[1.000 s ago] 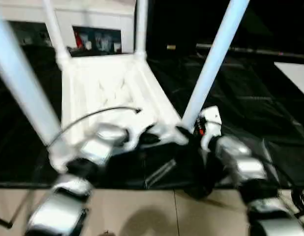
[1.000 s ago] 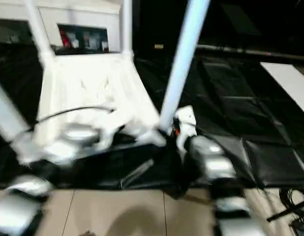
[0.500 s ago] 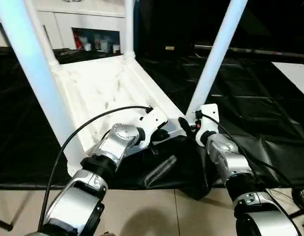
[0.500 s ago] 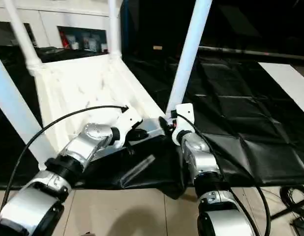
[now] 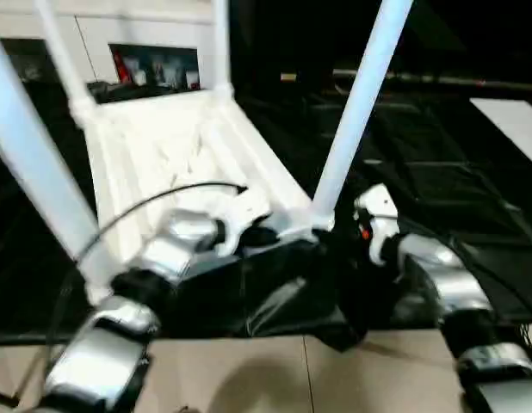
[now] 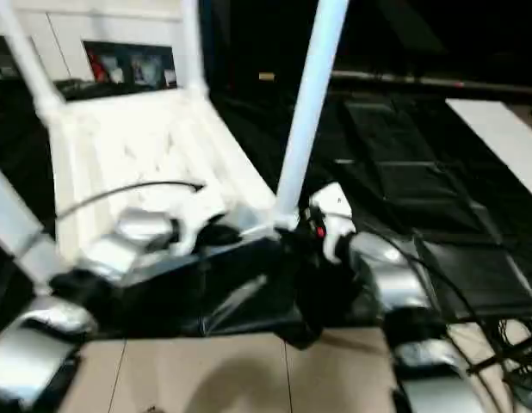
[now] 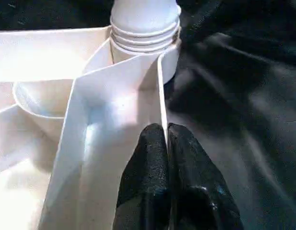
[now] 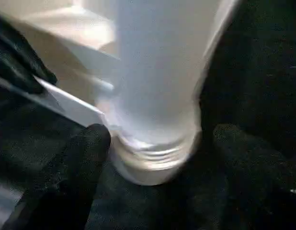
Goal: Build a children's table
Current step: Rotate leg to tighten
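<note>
Left eye view presents the children's table [image 5: 176,151] inverted on a black mat [image 5: 438,163], with the ribbed underside of its top [image 5: 154,159] facing up and four legs standing upward from the round corner sockets. The assembly is all-white plastic. I judge it light for its bulk, stiff along the ribs and rim, and smooth enough to slip under a weak pinch. The thin rim wall and the rib webs offer the best purchase for a pinch grip; the legs are better taken low, close to the socket, where a push acts straight into the joint and the long tube gives least leverage to tilt. The near right leg [image 5: 356,112] is a long tapered tube, seated in its corner socket [image 7: 145,40], where a ridged collar shows at the base. My left gripper [image 7: 166,139] is clenched on the rim wall [image 7: 161,96] near that corner, with the fingers [image 7: 145,158] pressed together and the thin plastic edge between them. My right gripper [image 8: 155,139] sits at the base of the same leg, its fingers [image 8: 78,158] spread to either side of the collar and not pressing on it; they are released, not grasping. I judge that the table needs a check that every leg is fully seated before it is turned upright.
</note>
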